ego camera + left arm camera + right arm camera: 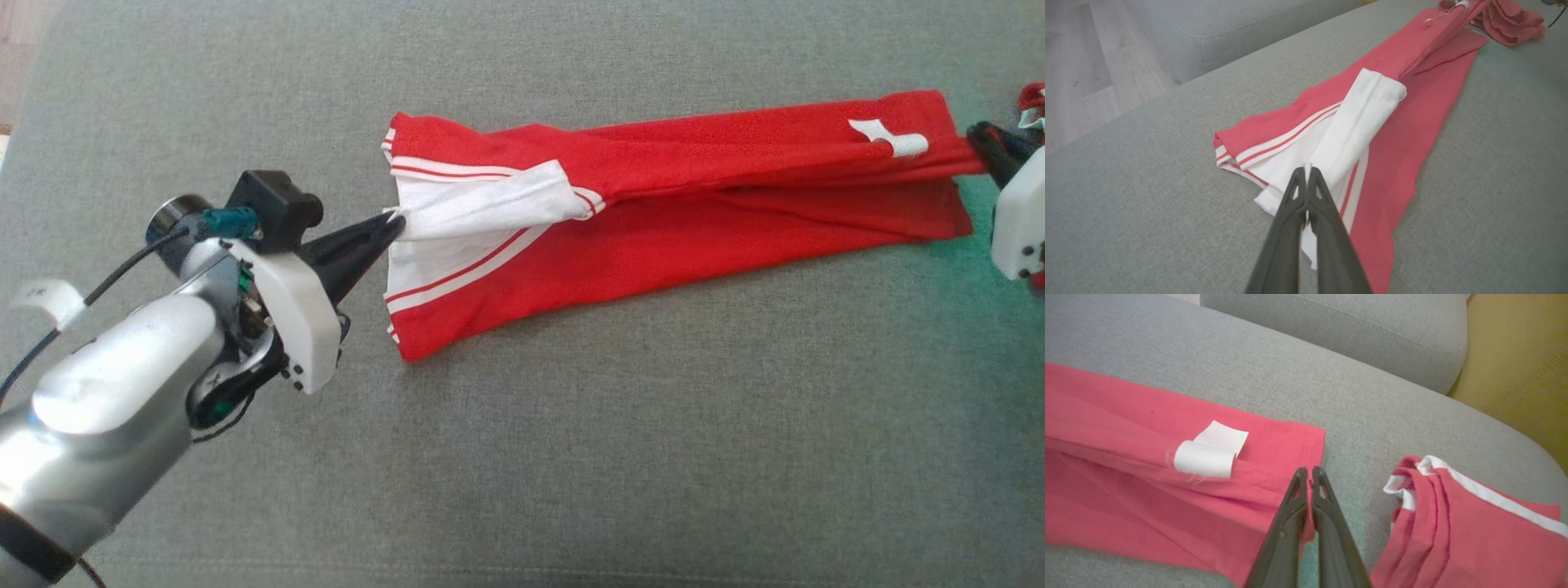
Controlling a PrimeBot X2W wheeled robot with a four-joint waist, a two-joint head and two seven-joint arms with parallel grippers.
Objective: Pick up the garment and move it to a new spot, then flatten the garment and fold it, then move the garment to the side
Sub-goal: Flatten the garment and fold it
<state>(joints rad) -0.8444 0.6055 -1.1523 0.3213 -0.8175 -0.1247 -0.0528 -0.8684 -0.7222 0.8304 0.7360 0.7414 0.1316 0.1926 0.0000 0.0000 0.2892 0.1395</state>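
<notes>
A red garment (694,196) with white stripes and a white panel lies stretched lengthwise across the grey sofa seat (571,457). My left gripper (393,222) is shut on the white fabric at its left end; the left wrist view shows the white cloth (1355,122) pinched between the closed fingers (1292,212). At the far right my right gripper (980,137) is shut on the red hem, seen in the right wrist view as red garment cloth (1167,490) clamped by the dark fingers (1331,522). A white label (1206,457) sits near that end.
A second folded red garment with white trim (1461,522) lies just right of my right gripper. The sofa backrest (1355,330) runs behind, with a mustard cushion (1519,367) beyond. Wooden floor (1081,73) shows past the sofa's left edge.
</notes>
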